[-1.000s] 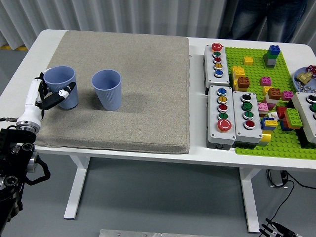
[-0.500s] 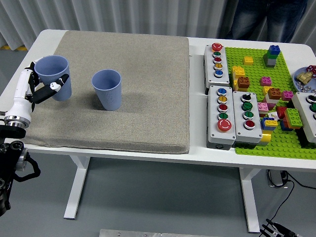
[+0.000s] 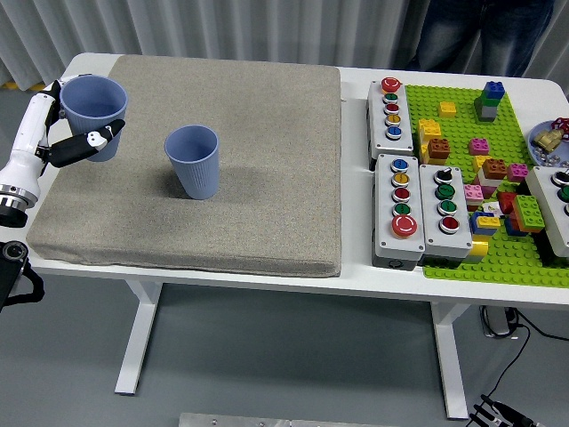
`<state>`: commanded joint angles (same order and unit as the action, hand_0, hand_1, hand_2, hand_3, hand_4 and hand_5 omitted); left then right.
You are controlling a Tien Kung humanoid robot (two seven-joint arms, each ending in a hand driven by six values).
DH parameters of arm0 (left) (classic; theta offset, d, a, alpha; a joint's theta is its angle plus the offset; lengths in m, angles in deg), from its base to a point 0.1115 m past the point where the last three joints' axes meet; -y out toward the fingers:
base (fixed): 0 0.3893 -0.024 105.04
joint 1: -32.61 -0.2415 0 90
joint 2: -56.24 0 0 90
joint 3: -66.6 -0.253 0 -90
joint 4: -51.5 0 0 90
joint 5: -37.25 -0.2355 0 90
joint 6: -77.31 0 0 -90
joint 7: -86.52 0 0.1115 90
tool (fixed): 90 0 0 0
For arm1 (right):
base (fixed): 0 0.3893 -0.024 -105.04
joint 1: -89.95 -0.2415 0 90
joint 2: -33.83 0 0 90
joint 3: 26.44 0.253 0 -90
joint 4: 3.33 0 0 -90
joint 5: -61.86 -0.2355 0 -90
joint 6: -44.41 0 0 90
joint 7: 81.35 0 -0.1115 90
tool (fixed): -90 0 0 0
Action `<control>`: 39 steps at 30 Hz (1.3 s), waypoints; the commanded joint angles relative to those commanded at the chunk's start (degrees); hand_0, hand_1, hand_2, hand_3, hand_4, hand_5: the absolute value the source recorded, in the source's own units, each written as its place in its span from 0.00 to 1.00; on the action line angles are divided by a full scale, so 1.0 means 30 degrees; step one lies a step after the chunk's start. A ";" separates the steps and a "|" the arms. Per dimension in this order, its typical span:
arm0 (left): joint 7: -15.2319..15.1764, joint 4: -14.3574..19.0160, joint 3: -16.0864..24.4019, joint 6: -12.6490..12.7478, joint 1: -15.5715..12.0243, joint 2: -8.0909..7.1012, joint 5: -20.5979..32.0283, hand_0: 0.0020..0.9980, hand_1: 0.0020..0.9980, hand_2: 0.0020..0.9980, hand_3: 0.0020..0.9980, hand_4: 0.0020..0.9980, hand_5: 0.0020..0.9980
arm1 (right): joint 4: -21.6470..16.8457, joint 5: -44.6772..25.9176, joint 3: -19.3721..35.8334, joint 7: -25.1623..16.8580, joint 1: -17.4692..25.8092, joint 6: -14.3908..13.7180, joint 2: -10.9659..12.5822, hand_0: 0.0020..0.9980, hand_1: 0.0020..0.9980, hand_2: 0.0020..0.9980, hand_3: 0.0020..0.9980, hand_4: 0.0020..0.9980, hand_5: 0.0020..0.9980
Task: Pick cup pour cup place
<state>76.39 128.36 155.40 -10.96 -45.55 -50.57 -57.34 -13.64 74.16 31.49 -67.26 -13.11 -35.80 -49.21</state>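
Observation:
Two blue paper cups are in the head view. One cup (image 3: 92,114) is upright in my left hand (image 3: 69,133), whose white and black fingers are wrapped around it, and it hangs above the far left of the grey mat (image 3: 258,133). The other cup (image 3: 194,161) stands upright on the mat to its right, a short gap away. My right hand just shows at the bottom right edge.
Grey button boxes (image 3: 416,200) sit right of the mat. Beyond them lies a green brick baseplate (image 3: 462,133) with several loose bricks, and a small dish (image 3: 549,142) at the right edge. A person stands at the far side, top right.
My left hand has lifted the held cup off the mat and carried it nearly straight up. The second cup has stayed put.

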 joint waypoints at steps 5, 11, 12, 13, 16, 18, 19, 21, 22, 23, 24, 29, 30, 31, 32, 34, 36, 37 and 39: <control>0.0311 0.0800 -0.0492 -0.0564 0.0136 -0.0522 -0.1577 0.46 0.55 0.74 0.67 0.68 0.13 | 0.0000 -0.0097 -0.0085 -0.0035 0.0050 -0.0050 0.0001 0.76 0.68 0.71 0.61 0.18 0.29; 0.0559 0.1947 -0.1583 -0.1398 0.0569 -0.1946 -0.3581 0.46 0.54 0.73 0.66 0.68 0.13 | 0.0000 -0.0343 -0.0256 -0.0084 0.0045 -0.0113 0.0038 0.76 0.68 0.71 0.61 0.18 0.28; 0.0563 0.2048 -0.1696 -0.1433 0.0629 -0.2075 -0.3684 0.45 0.54 0.72 0.65 0.68 0.13 | 0.0000 -0.0358 -0.0272 -0.0087 0.0038 -0.0117 0.0042 0.76 0.68 0.71 0.61 0.17 0.28; 0.0581 0.2162 -0.1925 -0.1464 0.0795 -0.2248 -0.3899 0.45 0.54 0.72 0.65 0.68 0.13 | 0.0000 -0.0372 -0.0274 -0.0095 0.0029 -0.0119 0.0052 0.76 0.68 0.71 0.61 0.17 0.28; 0.0617 0.2197 -0.2344 -0.1524 0.1174 -0.2446 -0.4413 0.45 0.54 0.72 0.65 0.68 0.13 | 0.0000 -0.0439 -0.0308 -0.0130 0.0008 -0.0126 0.0069 0.76 0.68 0.71 0.61 0.17 0.28; 0.0666 0.2132 -0.2606 -0.1500 0.1443 -0.2512 -0.5130 0.45 0.53 0.72 0.65 0.68 0.13 | 0.0000 -0.0504 -0.0375 -0.0158 -0.0005 -0.0155 0.0074 0.76 0.68 0.71 0.61 0.17 0.27; 0.0677 0.2118 -0.2718 -0.1495 0.1536 -0.2535 -0.5429 0.45 0.53 0.72 0.65 0.68 0.13 | 0.0000 -0.0532 -0.0396 -0.0170 -0.0007 -0.0168 0.0075 0.76 0.68 0.71 0.61 0.17 0.27; 0.0699 0.2118 -0.2954 -0.1499 0.1683 -0.2588 -0.6140 0.45 0.53 0.72 0.65 0.68 0.13 | 0.0000 -0.0595 -0.0444 -0.0191 -0.0006 -0.0193 0.0076 0.76 0.68 0.71 0.61 0.17 0.27; 0.0708 0.2124 -0.3049 -0.1504 0.1732 -0.2610 -0.6522 0.45 0.53 0.72 0.65 0.68 0.13 | 0.0000 -0.0621 -0.0466 -0.0199 -0.0006 -0.0202 0.0075 0.76 0.68 0.71 0.61 0.17 0.27; 0.0734 0.2071 -0.3242 -0.1511 0.1849 -0.2623 -0.6904 0.45 0.53 0.71 0.65 0.68 0.11 | 0.0000 -0.0645 -0.0469 -0.0213 -0.0004 -0.0213 0.0072 0.76 0.68 0.71 0.61 0.17 0.27; 0.0748 0.2043 -0.3336 -0.1514 0.1906 -0.2628 -0.7088 0.45 0.53 0.71 0.65 0.68 0.11 | 0.0000 -0.0656 -0.0468 -0.0220 -0.0003 -0.0219 0.0070 0.76 0.68 0.71 0.61 0.17 0.27; 0.0823 0.1673 -0.3962 -0.1434 0.2410 -0.2593 -0.8681 0.45 0.53 0.71 0.65 0.68 0.11 | 0.0000 -0.0691 -0.0510 -0.0245 -0.0042 -0.0245 0.0082 0.76 0.68 0.71 0.61 0.17 0.27; 0.0831 0.1601 -0.4040 -0.1387 0.2490 -0.2580 -0.8943 0.45 0.53 0.71 0.65 0.68 0.11 | 0.0000 -0.0718 -0.0531 -0.0258 -0.0048 -0.0250 0.0085 0.76 0.68 0.71 0.61 0.17 0.27; 0.0842 0.1543 -0.4093 -0.1340 0.2550 -0.2565 -0.9101 0.45 0.53 0.71 0.65 0.68 0.11 | 0.0000 -0.0740 -0.0542 -0.0269 -0.0050 -0.0249 0.0088 0.76 0.68 0.71 0.61 0.17 0.27; 0.0866 0.1511 -0.4152 -0.1287 0.2612 -0.2553 -0.9399 0.45 0.53 0.71 0.65 0.68 0.11 | 0.0000 -0.0764 -0.0555 -0.0283 -0.0052 -0.0258 0.0086 0.76 0.68 0.71 0.61 0.17 0.27; 0.0913 0.1484 -0.4262 -0.1179 0.2718 -0.2538 -1.0109 0.45 0.53 0.71 0.65 0.68 0.11 | 0.0000 -0.0797 -0.0580 -0.0302 -0.0057 -0.0268 0.0086 0.76 0.68 0.71 0.61 0.17 0.27; 0.0961 0.1484 -0.4343 -0.1090 0.2787 -0.2521 -1.0694 0.45 0.53 0.71 0.64 0.68 0.11 | 0.0000 -0.0807 -0.0588 -0.0313 -0.0055 -0.0275 0.0087 0.76 0.68 0.71 0.61 0.17 0.27; 0.0970 0.1485 -0.4356 -0.1076 0.2797 -0.2518 -1.0804 0.45 0.53 0.71 0.64 0.68 0.11 | 0.0000 -0.0808 -0.0588 -0.0315 -0.0054 -0.0277 0.0086 0.76 0.68 0.71 0.61 0.17 0.27; 0.1091 0.1516 -0.4487 -0.0965 0.2910 -0.2507 -1.1770 0.45 0.53 0.71 0.64 0.68 0.11 | 0.0000 -0.0794 -0.0595 -0.0317 -0.0050 -0.0285 0.0088 0.76 0.68 0.71 0.61 0.17 0.27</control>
<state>79.67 132.91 141.94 -13.85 -36.82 -58.09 -92.65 -13.64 71.78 29.70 -68.21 -13.26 -36.65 -48.95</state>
